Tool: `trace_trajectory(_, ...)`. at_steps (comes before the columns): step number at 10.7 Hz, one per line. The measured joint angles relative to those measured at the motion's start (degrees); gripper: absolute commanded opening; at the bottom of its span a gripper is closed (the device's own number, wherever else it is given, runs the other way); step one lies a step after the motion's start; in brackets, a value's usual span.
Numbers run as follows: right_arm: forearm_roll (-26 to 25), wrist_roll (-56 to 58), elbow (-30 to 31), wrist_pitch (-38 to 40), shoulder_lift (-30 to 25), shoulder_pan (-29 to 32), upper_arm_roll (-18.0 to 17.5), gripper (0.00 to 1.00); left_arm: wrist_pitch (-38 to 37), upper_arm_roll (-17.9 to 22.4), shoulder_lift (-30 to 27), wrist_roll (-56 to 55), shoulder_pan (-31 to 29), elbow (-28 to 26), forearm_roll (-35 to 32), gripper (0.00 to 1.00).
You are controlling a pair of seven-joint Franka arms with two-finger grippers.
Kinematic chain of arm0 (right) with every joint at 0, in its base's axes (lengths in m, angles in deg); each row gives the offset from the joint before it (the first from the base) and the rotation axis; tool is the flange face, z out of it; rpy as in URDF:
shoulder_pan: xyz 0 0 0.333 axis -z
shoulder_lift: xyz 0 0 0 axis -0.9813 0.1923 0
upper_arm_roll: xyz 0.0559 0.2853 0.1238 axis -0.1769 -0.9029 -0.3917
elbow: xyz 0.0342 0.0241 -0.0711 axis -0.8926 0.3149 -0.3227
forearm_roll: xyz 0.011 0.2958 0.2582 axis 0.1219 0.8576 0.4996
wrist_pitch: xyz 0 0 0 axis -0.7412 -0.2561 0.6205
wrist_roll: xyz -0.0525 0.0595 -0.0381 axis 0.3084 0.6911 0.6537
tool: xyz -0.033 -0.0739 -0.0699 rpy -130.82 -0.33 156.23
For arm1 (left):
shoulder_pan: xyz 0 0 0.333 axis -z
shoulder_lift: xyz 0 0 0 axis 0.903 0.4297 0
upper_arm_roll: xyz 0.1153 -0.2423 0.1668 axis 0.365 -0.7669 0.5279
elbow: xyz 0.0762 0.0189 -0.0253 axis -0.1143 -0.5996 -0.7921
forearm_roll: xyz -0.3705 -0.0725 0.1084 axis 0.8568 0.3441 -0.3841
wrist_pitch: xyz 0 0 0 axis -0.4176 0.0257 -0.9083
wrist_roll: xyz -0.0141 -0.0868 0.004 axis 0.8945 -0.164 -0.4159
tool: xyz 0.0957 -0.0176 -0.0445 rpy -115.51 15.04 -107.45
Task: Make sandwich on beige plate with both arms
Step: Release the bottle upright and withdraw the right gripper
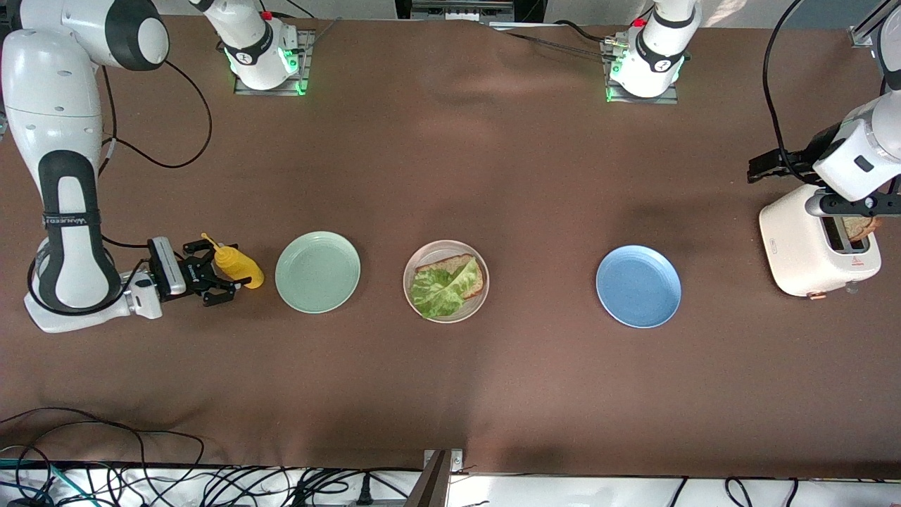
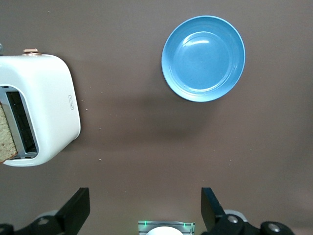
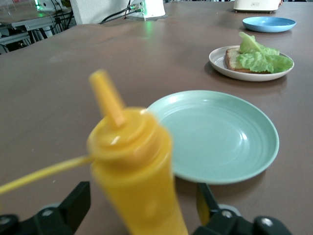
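Beige plate (image 1: 445, 250) at mid-tabletop, carrying one slice of brown bread (image 1: 470, 271) with a ruffled green lettuce leaf (image 1: 438, 290) laid over its camera-side half; no top slice on it. Well apart from both grippers. Mint-green plate (image 1: 317, 272) beside it toward the right arm's end, bare; blue plate (image 1: 638, 286) toward the left arm's end, bare. Right gripper (image 1: 227, 271) low at the tabletop near the right arm's end, just beside the mint-green plate, fingers spread wide to either side of a yellow mustard squeeze bottle (image 1: 239, 265); in the right wrist view the bottle (image 3: 134, 169) stands upright between the fingers (image 3: 76, 203), nozzle tilted, with gaps visible on both sides, so not gripped. Same view shows mint-green plate (image 3: 215, 134) next past the bottle, then beige plate (image 3: 252, 72) with bread and lettuce, then blue plate (image 3: 269, 23). Left gripper (image 2: 145, 208) up in the air near the left arm's end, over bare tabletop beside a white toaster (image 1: 802, 246), fingers wide apart, holding nothing. Second bread slice (image 1: 860, 227) standing in a toaster slot, its top edge showing; seen also at the edge of the left wrist view (image 2: 5, 134). Toaster (image 2: 44, 105) and blue plate (image 2: 203, 58) both in that view, well apart. Tabletop (image 1: 450, 387) covered in brown cloth; arm bases with green lights along the robots' edge; black cables (image 1: 141, 472) bundled along the camera-side edge.
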Motion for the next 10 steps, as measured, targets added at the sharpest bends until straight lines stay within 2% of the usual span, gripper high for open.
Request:
trace_trajectory(5,-2.65,-1.56,-0.31,-2.29,-1.84,0.90,4.05,1.00,-0.02,0.04,0.56,0.00,-1.04,-0.41,-4.51,1.00)
trace_trajectory(8,-7.09,-13.08,-0.39,-2.25,-6.86,0.91,4.52,1.00,-0.04,0.15,1.47,3.77,-7.54,-0.65,-4.52,1.00)
trace_trajectory(10,-10.57,-22.34,-0.23,-2.16,-11.05,0.40,4.49,1.00,-0.04,0.11,1.92,4.57,-8.85,-0.66,-4.52,1.00)
